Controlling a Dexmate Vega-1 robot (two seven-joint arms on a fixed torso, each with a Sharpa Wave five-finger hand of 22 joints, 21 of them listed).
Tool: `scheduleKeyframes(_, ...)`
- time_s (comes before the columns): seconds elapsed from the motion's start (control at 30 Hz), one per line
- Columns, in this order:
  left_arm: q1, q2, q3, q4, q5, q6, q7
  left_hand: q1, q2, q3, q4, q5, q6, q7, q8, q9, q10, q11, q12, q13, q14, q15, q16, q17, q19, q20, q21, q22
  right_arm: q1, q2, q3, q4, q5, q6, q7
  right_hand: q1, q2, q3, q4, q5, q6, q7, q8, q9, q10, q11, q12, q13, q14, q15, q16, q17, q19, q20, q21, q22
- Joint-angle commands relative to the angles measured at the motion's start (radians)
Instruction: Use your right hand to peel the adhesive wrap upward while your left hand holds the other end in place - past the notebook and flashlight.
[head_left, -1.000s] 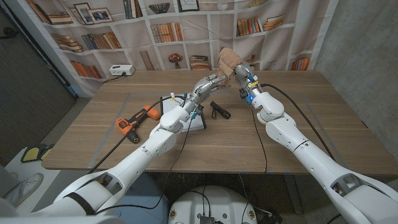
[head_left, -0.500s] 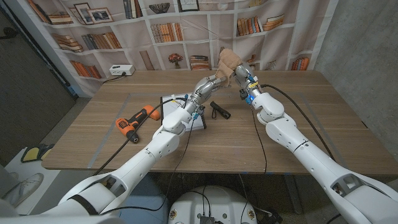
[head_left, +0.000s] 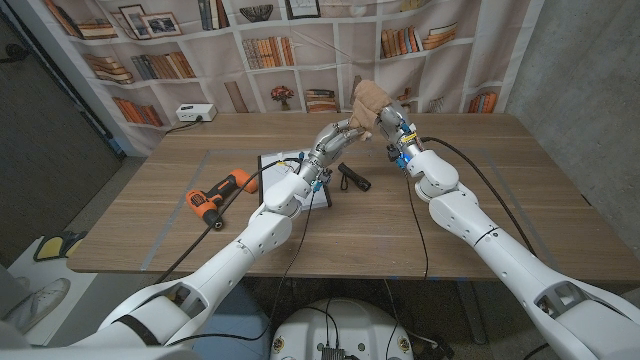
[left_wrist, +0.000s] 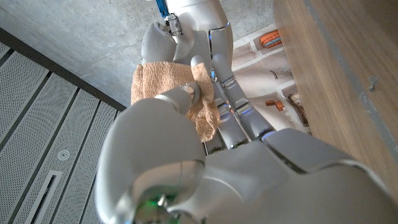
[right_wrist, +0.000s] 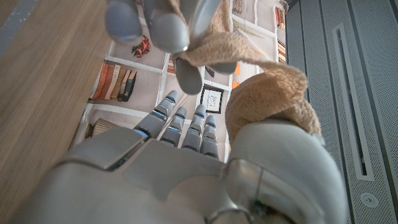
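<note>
A: Where's the wrap?
B: I see the tan adhesive wrap raised above the tabletop, beyond notebook and flashlight.
A: Hands?
B: My left hand pinches one end; the other hangs over my open right hand's thumb.

Flashlight and notebook lie under the raised hands; bare table seemingly rightward.

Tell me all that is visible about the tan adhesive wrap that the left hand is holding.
The adhesive wrap is a tan, cloth-like band with a rough, crinkled surface. It is held up in the air over the far part of the table, beyond the notebook and the flashlight. The left hand pinches one end and the other, bunched part hangs over the open right hand's thumb. In the right wrist view it spans between the two hands.
</note>
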Motion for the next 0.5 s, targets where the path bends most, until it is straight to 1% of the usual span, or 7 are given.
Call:
scheduleKeyframes(0.03, -0.007, -0.003, 0.0, -0.01, -0.031, 0.023, -0.032, 0.071, 0.001, 0.013, -0.024, 0.035, 0.015, -0.009, 0.05, 0.064, 0.055, -0.004, 0.025, 0.041, 0.035, -0.015, 0.032, 0.046, -0.036, 0.009, 0.08, 0.04, -0.005, -0.008, 0.004, -0.006, 0.003, -0.006, 0.0, -0.002, 0.002, 0.0, -0.006, -0.004, 0.008, 0.003, 0.01, -0.001, 0.003, 0.006, -0.002, 0.001, -0.003, -0.069, 0.004, 0.0, -0.001, -0.002, 0.002, 0.0)
scheduleKeyframes(0.13, -0.009, -0.008, -0.001, -0.004, -0.04, 0.024, -0.04, 0.09, -0.004, -0.001, -0.024, 0.049, 0.014, -0.011, 0.07, 0.094, 0.069, -0.005, 0.036, 0.064, 0.042, -0.012, 0.05, 0.074, -0.05, 0.011, 0.116, 0.053, -0.006, -0.011, 0.004, -0.007, 0.0, -0.004, 0.001, -0.002, 0.003, 0.0, -0.006, -0.004, 0.009, 0.004, 0.01, -0.001, 0.003, 0.005, -0.002, 0.0, -0.003, -0.069, 0.004, -0.001, -0.001, -0.002, 0.002, 0.0)
scheduleKeyframes(0.23, -0.009, -0.012, -0.002, -0.002, -0.046, 0.024, -0.044, 0.101, -0.006, -0.007, -0.022, 0.06, 0.022, -0.013, 0.087, 0.115, 0.084, -0.003, 0.047, 0.08, 0.045, -0.011, 0.06, 0.09, -0.056, 0.01, 0.141, 0.061, -0.009, -0.012, 0.008, -0.013, 0.006, -0.01, -0.005, -0.002, 0.003, -0.001, -0.007, -0.004, 0.009, 0.004, 0.01, -0.001, 0.003, 0.005, -0.003, 0.0, -0.003, -0.069, 0.005, -0.002, -0.001, -0.001, 0.002, 0.0)
scheduleKeyframes(0.3, -0.009, -0.015, -0.003, 0.0, -0.054, 0.024, -0.049, 0.107, -0.008, -0.01, -0.022, 0.067, 0.028, -0.01, 0.097, 0.127, 0.096, -0.004, 0.054, 0.091, 0.047, -0.012, 0.065, 0.1, -0.062, 0.008, 0.156, 0.065, -0.011, -0.013, 0.01, -0.015, 0.006, -0.011, -0.009, -0.003, 0.003, -0.001, -0.007, -0.004, 0.009, 0.004, 0.01, -0.001, 0.003, 0.004, -0.003, 0.0, -0.003, -0.069, 0.005, -0.002, -0.001, -0.001, 0.002, 0.0)
scheduleKeyframes(0.33, -0.009, -0.017, -0.004, 0.001, -0.059, 0.024, -0.054, 0.111, -0.011, -0.012, -0.021, 0.074, 0.04, -0.007, 0.109, 0.14, 0.111, -0.004, 0.062, 0.101, 0.05, -0.01, 0.07, 0.109, -0.066, 0.009, 0.17, 0.066, -0.011, -0.014, 0.01, -0.014, 0.004, -0.009, -0.008, -0.003, 0.003, -0.001, -0.007, -0.004, 0.009, 0.005, 0.01, -0.001, 0.003, 0.005, -0.003, 0.0, -0.003, -0.07, 0.005, -0.003, -0.001, -0.001, 0.002, 0.0)
scheduleKeyframes(0.43, -0.009, -0.023, -0.007, 0.004, -0.069, 0.024, -0.062, 0.122, -0.016, -0.01, -0.025, 0.087, 0.061, 0.0, 0.12, 0.145, 0.13, -0.012, 0.072, 0.115, 0.063, -0.008, 0.074, 0.112, -0.062, 0.017, 0.191, 0.066, -0.014, -0.018, 0.014, -0.018, 0.008, -0.011, -0.009, -0.003, 0.003, -0.001, -0.008, -0.004, 0.009, 0.004, 0.009, -0.001, 0.004, 0.004, -0.002, -0.001, -0.002, -0.069, 0.006, -0.004, -0.001, -0.002, 0.002, 0.0)
scheduleKeyframes(0.5, -0.01, -0.027, -0.008, 0.009, -0.075, 0.022, -0.067, 0.129, -0.025, -0.009, -0.026, 0.098, 0.086, 0.006, 0.129, 0.144, 0.156, -0.006, 0.085, 0.127, 0.083, -0.002, 0.079, 0.111, -0.062, 0.019, 0.208, 0.064, -0.011, -0.027, 0.014, -0.019, -0.002, -0.008, -0.004, -0.003, 0.004, -0.002, -0.008, -0.004, 0.007, 0.005, 0.009, -0.001, 0.004, 0.004, -0.002, -0.001, -0.004, -0.069, 0.005, -0.004, -0.001, -0.002, 0.002, 0.0)
